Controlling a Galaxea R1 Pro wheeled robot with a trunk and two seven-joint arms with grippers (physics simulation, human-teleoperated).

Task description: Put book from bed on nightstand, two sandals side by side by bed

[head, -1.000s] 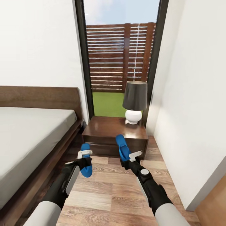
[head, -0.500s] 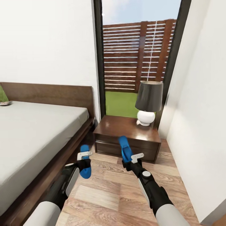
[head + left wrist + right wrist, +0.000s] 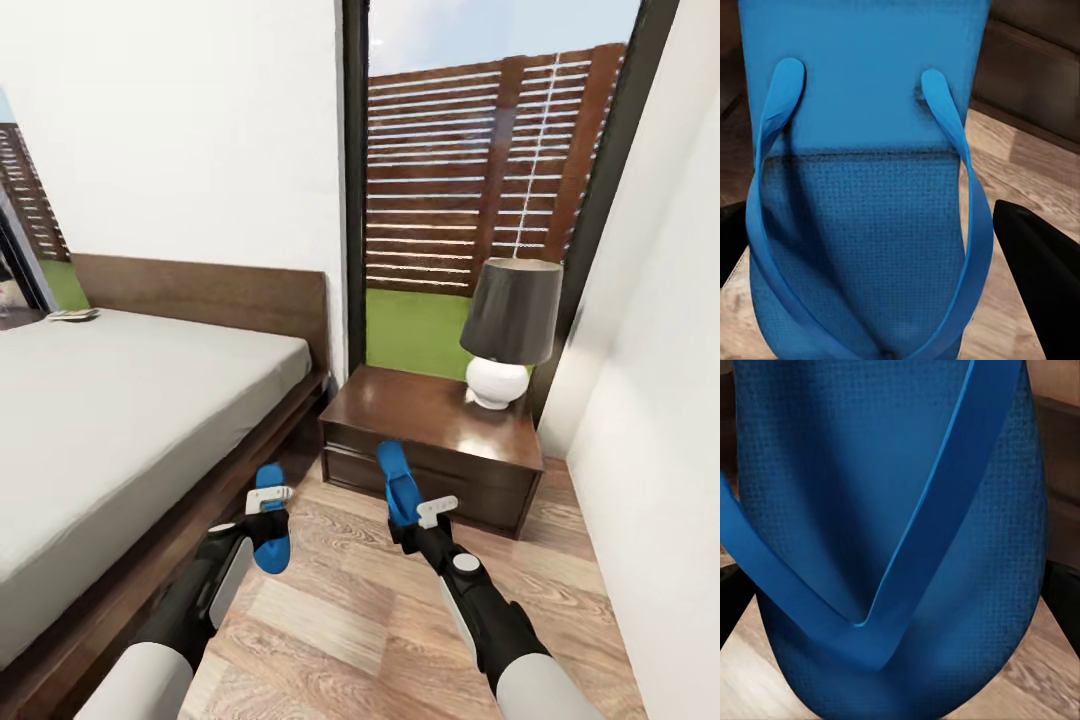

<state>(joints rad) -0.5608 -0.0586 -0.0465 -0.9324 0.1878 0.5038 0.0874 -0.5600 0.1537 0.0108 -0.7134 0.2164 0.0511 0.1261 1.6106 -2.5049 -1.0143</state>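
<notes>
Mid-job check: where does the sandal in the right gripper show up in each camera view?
Head view: the right-hand sandal sits low centre, sticking forward from the right gripper, in front of the nightstand.
Right wrist view: the sandal spans almost the whole picture, straps up.
Left wrist view: the blue sandal there is the other one.
Shared landmark: the wood-plank floor.

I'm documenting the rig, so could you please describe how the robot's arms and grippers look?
Both arms have white upper segments and black forearms with a pale side panel. The left gripper and right gripper are black with black fingers and white brackets mounted above. A grey round disc marks the right wrist.
</notes>
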